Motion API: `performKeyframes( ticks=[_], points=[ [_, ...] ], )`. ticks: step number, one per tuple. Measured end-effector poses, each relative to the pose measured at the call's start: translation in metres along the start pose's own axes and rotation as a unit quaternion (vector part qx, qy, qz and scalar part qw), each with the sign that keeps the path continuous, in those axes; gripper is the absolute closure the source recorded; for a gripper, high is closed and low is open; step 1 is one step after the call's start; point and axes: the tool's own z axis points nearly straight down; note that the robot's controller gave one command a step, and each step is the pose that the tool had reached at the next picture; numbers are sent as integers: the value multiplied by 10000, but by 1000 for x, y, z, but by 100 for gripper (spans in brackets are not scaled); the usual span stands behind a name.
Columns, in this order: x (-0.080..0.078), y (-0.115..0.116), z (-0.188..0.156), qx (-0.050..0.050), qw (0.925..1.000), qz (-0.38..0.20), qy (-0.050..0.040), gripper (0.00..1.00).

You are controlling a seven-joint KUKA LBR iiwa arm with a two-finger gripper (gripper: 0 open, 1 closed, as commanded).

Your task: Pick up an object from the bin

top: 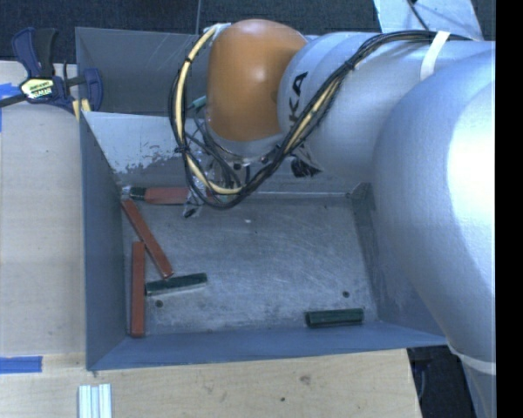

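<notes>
My gripper (193, 204) hangs low at the back left of the bin, mostly covered by the wrist's orange dome and cables. Just left of it, against the back wall, lies a short red-brown flat piece (163, 196) with a dark end. From there a long red-brown stick (148, 238) runs diagonally down along the left wall. A second red-brown stick (138, 291) lies straight along that wall below it. Whether the gripper touches the short piece cannot be made out.
A dark bar with a pale edge (176, 284) lies on the floor beside the sticks at the front left. A dark green block (334, 318) rests near the front right corner. The arm's big silver body covers the bin's right side.
</notes>
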Motion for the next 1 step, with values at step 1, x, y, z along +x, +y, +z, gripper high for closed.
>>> performKeyframes(
  ticks=[1],
  points=[
    [-4,51,-66,-9,9983,-578,7,100]
  ],
)
